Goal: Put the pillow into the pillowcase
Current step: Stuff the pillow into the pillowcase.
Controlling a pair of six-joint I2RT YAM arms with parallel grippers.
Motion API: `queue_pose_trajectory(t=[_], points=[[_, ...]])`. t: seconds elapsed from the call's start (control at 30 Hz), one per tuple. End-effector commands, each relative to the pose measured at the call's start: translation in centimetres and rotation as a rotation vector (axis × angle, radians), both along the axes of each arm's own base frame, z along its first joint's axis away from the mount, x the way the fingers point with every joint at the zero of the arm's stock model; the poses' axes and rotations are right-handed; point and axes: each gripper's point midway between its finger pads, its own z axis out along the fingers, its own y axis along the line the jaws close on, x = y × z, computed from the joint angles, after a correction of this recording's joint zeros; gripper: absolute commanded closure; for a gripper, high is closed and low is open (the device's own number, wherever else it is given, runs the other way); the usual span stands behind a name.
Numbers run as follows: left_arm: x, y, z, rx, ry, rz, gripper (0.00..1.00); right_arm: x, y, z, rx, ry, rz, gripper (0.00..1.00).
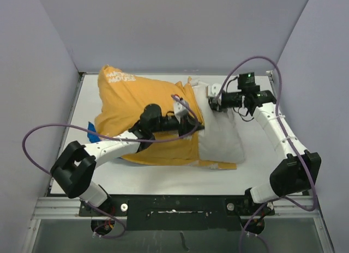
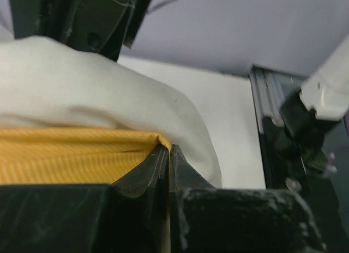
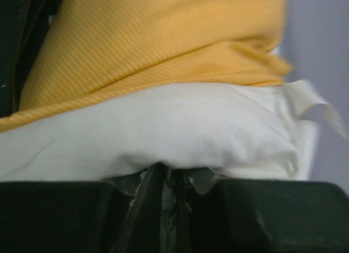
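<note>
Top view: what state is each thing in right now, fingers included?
pillow: partly inside the pillowcase, right end sticking out.
pillowcase: yellow side up, covering the pillow's left part.
left gripper: fingers shut on the pillowcase edge.
right gripper: fingers shut on the pillow.

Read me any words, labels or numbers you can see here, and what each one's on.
"MOUSE": white capitals on the yellow pillowcase, at its far left corner.
Line above it: white capitals, too blurred to read surely.
The pillow: no readable print shows.
Wrist views: no text.
</note>
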Motion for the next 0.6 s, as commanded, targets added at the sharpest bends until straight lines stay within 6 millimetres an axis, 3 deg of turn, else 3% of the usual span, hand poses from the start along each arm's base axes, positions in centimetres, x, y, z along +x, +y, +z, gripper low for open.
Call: queue_pose_trajectory(t=[0.0, 0.07, 0.13, 0.2, 0.3, 0.43, 0.53, 0.57], points=[[-6.8, -0.4, -10.5, 0.063, 0.075, -0.017, 1.0, -8.6, 0.9, -12.1, -0.125, 0.037, 0.259, 1.0], [-8.9, -0.1, -14.4, 0.089, 0.118, 0.009, 1.0, -11.4, 0.5, -15.4, -0.153, 0.102, 0.281, 1.0], [-11.2, 0.0, -16.9, 0.107, 0.127, 0.016, 1.0, -14.4, 0.6, -16.5, -0.141, 0.169, 0.319, 1.0], [-12.9, 0.2, -18.8, 0.144, 0.137, 0.023, 1.0, -17.4, 0.9, -16.2, -0.13, 0.222, 0.371, 1.0], [-14.4, 0.9, -19.7, 0.15, 0.141, 0.042, 1.0, -20.5, 1.0, -14.9, -0.123, 0.299, 0.43, 0.95], [-14.5, 1.6, -19.2, 0.138, 0.136, 0.06, 1.0, -21.1, -0.6, -10.5, -0.115, 0.348, 0.389, 0.67], [-14.6, 1.7, -18.9, 0.153, 0.134, 0.053, 1.0, -19.9, -2.8, -4.6, -0.049, 0.272, 0.335, 0.43], [-14.6, 1.6, -18.8, 0.155, 0.134, 0.05, 1.0, -19.2, -3.4, -1.8, -0.019, 0.209, 0.311, 0.36]])
